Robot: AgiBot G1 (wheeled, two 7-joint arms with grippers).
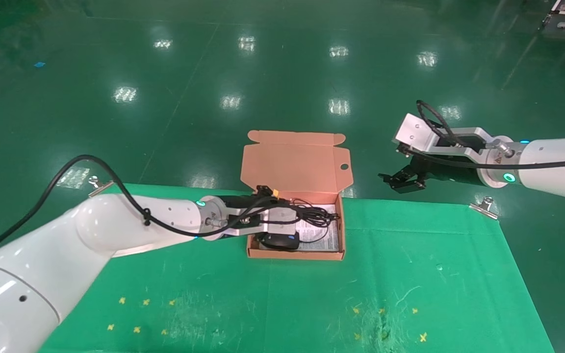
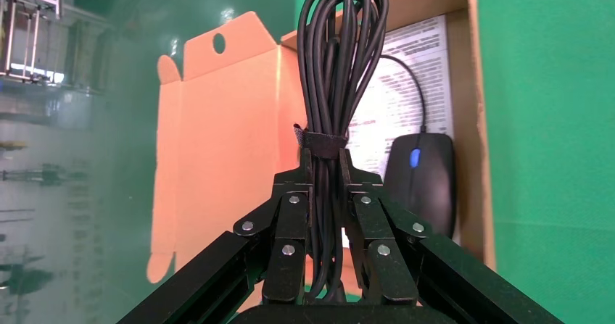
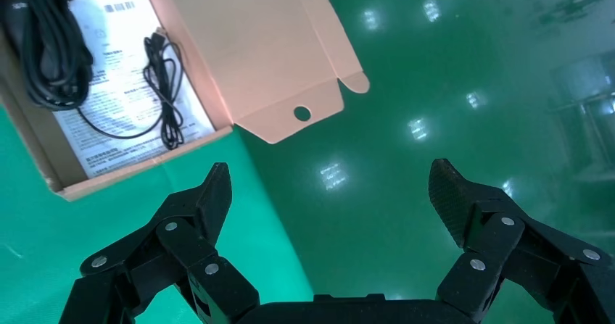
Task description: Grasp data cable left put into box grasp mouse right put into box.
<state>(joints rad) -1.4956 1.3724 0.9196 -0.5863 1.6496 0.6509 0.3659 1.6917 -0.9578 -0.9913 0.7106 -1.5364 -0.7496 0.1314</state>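
A table covered with a green cloth carries the work, its surface standing above a glossy dark green floor; two metal clips pin the cloth at its far corners, one to each side of the box; the box rests directly on the cloth at its far edge, lid open toward the floor; small yellow cross marks dot the cloth nearer the robot than the box.

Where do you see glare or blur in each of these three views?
Head view: ceiling lights mirror as bright patches on the glossy green floor. Left wrist view: the background shelves look hazy, while the data cable in the left pincer is sharp. Right wrist view: similar glare spots on the floor beyond the open right pincer.
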